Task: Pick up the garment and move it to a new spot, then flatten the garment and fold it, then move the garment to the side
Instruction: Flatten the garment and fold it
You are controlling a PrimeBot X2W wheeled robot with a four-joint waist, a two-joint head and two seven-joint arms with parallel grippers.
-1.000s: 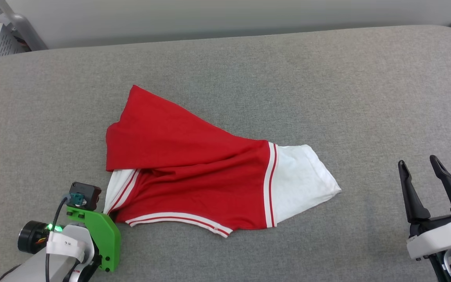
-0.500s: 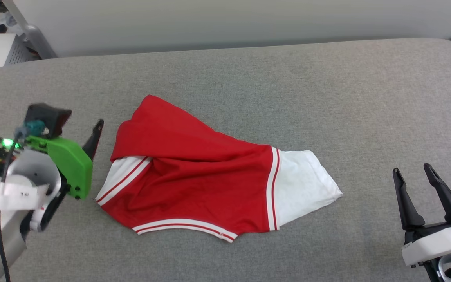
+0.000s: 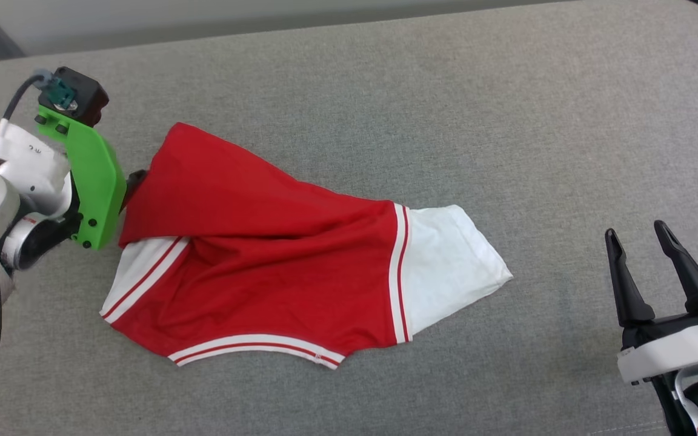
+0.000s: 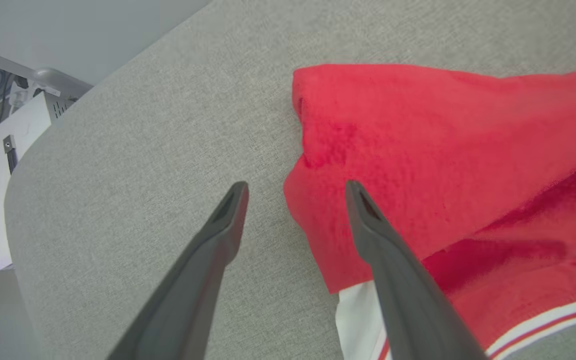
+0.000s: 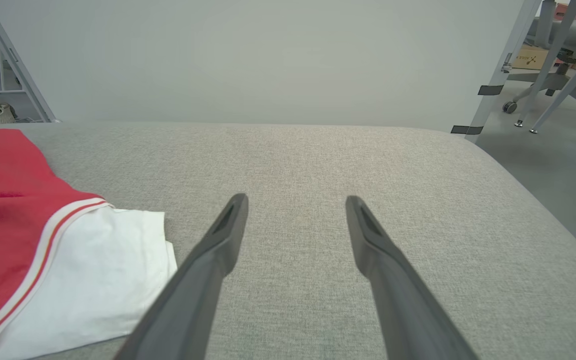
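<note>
1. One red jersey-style T-shirt garment [image 3: 252, 266] with white sleeves and striped trim lies crumpled and part-folded on the grey fabric surface [image 3: 446, 109].
2. Left gripper [image 4: 298, 186]: fingers spread, straddling garment's left red edge, gripping nothing.
3. Right gripper [image 3: 635, 227]: fingers spread, empty, well right of garment.

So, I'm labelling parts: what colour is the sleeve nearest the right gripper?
The sleeve is white, edged by a red-and-white stripe; head view shows it best.

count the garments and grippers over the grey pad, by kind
garment: 1
grippers: 2, the left gripper and the right gripper, both open
total: 3
</note>
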